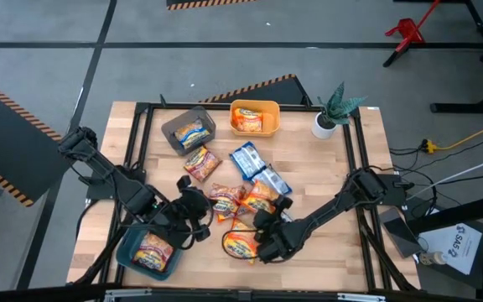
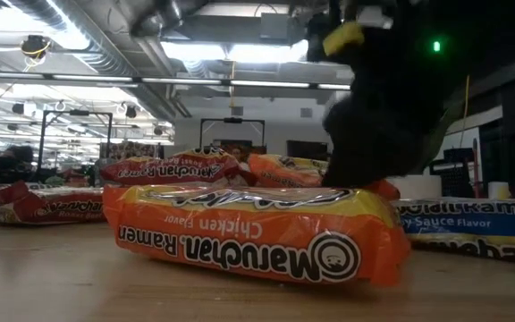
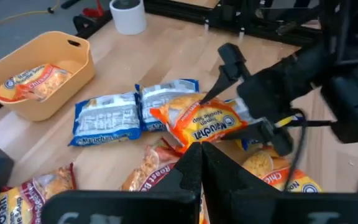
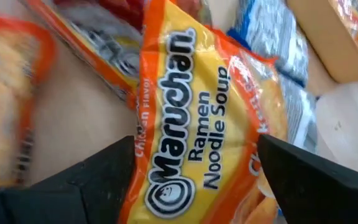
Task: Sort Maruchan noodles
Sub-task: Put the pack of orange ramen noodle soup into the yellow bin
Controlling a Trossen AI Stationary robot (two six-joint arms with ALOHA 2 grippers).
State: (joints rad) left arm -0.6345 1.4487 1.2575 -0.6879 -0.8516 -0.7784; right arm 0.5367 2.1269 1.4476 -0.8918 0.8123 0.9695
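Several Maruchan noodle packets lie loose mid-table: orange (image 1: 259, 198), red (image 1: 201, 163) and blue (image 1: 246, 158). Another orange packet (image 1: 239, 244) lies flat near the front edge. My right gripper (image 4: 197, 180) is open and slants down over the orange packet (image 4: 197, 124), which lies partly on the blue packets. One finger stands on each side of it, and I cannot see any touch. My left gripper (image 3: 201, 165) is shut and empty, hovering between the teal bin (image 1: 128, 256) and the loose packets.
A grey bin (image 1: 174, 127) and a yellow-orange bin (image 1: 255, 106) stand at the back, each holding a packet. The teal bin at the front left holds one too. A white plant pot (image 1: 324, 126) stands at the back right. Black frame rails edge the table.
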